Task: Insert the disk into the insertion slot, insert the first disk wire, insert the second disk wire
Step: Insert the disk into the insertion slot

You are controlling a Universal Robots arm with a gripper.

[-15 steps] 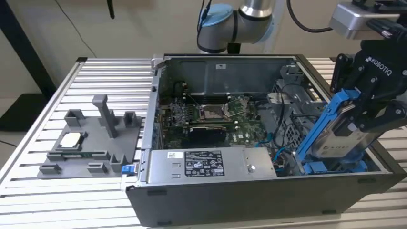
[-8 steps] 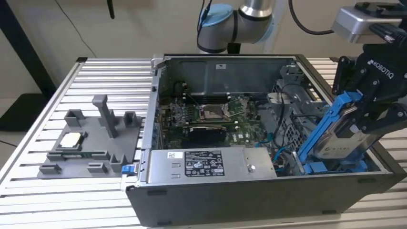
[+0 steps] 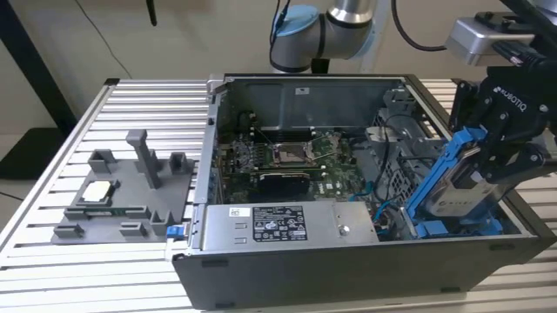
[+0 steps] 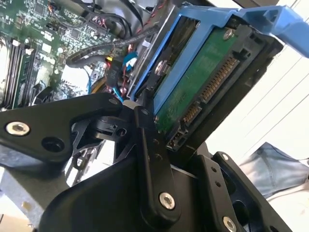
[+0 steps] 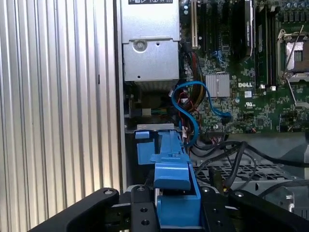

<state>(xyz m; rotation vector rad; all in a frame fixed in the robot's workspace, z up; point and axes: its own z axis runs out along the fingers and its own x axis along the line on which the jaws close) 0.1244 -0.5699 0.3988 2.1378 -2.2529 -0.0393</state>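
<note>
My gripper [image 3: 492, 171] is shut on the disk [image 3: 458, 190], a silver-grey drive in a bright blue carrier. I hold it tilted, its lower end down inside the open computer case at the exterior view's right. In the second wrist view the disk's green board side [image 4: 203, 82] faces the camera, with a black finger [image 4: 149, 154] against the carrier's edge. The insertion slot [image 3: 439, 228], a grey metal bay with blue tabs, lies right under the disk, and its end tab [image 5: 145, 145] sits below the carrier [image 5: 174, 193]. A blue cable [image 5: 186, 104] and black cables [image 5: 231, 159] lie loose beside the bay.
The case holds the motherboard with a square processor socket [image 3: 287, 153] and a silver power supply box [image 3: 278, 225] along its front. On the ribbed metal table [image 3: 52, 261], at the exterior view's left, a grey fixture [image 3: 139, 208] carries a small white-topped module [image 3: 98, 191].
</note>
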